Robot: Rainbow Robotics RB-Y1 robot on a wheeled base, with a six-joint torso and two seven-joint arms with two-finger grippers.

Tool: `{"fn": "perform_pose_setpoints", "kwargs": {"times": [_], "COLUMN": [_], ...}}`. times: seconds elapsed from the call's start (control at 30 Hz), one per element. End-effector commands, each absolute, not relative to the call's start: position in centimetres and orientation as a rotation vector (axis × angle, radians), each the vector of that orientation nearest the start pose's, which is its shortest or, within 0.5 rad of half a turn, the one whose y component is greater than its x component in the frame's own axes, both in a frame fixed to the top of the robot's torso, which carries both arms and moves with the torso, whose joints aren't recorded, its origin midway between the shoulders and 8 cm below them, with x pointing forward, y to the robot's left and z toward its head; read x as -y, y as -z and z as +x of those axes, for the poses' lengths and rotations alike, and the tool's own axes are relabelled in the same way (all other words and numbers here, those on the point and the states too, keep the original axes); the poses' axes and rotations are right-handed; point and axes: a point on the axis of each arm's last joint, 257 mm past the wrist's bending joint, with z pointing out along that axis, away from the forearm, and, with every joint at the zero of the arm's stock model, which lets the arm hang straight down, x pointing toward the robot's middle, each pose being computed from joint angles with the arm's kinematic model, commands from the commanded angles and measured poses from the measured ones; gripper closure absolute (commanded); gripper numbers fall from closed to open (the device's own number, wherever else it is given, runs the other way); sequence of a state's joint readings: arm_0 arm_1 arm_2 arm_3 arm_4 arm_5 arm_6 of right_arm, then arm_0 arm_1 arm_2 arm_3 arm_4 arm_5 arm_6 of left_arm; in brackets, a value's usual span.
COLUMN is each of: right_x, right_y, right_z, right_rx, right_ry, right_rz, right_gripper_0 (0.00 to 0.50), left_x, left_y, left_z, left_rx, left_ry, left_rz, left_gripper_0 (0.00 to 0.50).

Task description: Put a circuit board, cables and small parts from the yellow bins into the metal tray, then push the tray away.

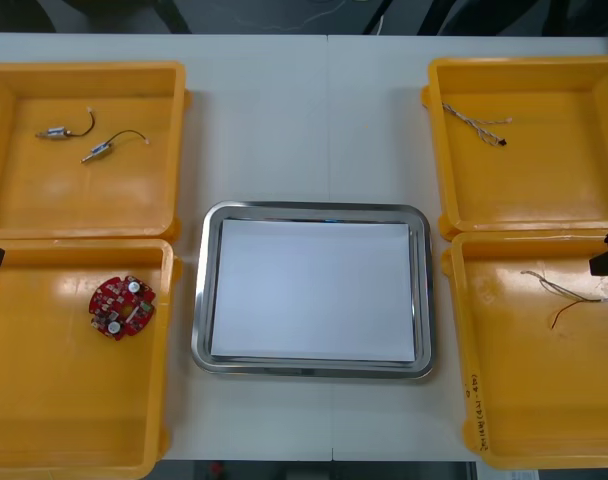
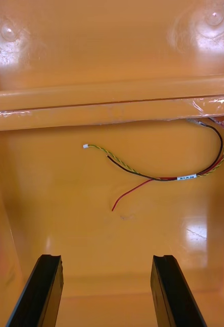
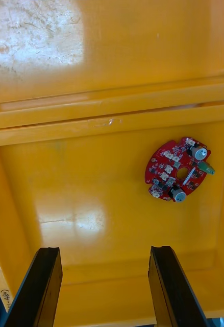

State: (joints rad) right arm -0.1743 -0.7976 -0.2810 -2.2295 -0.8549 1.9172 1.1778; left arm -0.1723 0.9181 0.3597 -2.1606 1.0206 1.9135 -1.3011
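The metal tray (image 1: 200,300) at the counter's (image 1: 284,120) middle lies open from above, its white floor bare. Narrow bare strips part it from the yellow bins (image 1: 174,150), whose walls bar any sideways reach. Bare bin floor lies between the left hand (image 3: 104,286) and the circuit board (image 3: 179,169), and likewise between the right hand (image 2: 109,286) and the red and yellow cable (image 2: 157,178). Both hands' fingers stand apart.

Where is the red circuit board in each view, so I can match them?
Front view: circuit board in the near left yellow bin, toward its inner wall.
Left wrist view: the board on that bin's floor, beyond the left gripper's open fingers.
Right wrist view: faces the red and yellow cable instead.
Shared landmark: the left bins' meeting rims.
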Motion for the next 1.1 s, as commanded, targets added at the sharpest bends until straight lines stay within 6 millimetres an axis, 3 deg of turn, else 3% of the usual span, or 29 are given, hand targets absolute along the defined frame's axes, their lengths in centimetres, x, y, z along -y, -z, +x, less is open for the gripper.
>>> {"fn": "perform_pose_setpoints", "kwargs": {"times": [0.03,0.37,0.4,0.63,1.1], "right_x": [38.1,38.1,38.1,37.7,38.3], "right_y": [14.7,14.7,14.7,13.0,15.7], "right_z": [37.1,37.1,37.1,37.6,36.9], "right_rx": [-2.650,-2.650,-2.650,-2.610,-2.631], "right_ry": [0.062,0.062,0.062,0.051,0.062], "right_rz": [0.113,0.113,0.113,0.093,0.237], "right_gripper_0": [0.000,0.000,0.000,0.000,0.000], "left_x": [-40.2,-40.2,-39.3,-38.9,-36.7], "left_y": [12.1,12.1,14.3,14.9,16.1], "left_z": [36.2,36.2,35.5,35.4,35.2], "left_rx": [-2.675,-2.675,-2.726,-2.741,-2.744], "left_ry": [-0.099,-0.099,-0.050,-0.060,-0.017], "left_rz": [0.117,0.117,0.120,0.126,0.127], "left_gripper_0": [0.000,0.000,0.000,0.000,0.000]}}
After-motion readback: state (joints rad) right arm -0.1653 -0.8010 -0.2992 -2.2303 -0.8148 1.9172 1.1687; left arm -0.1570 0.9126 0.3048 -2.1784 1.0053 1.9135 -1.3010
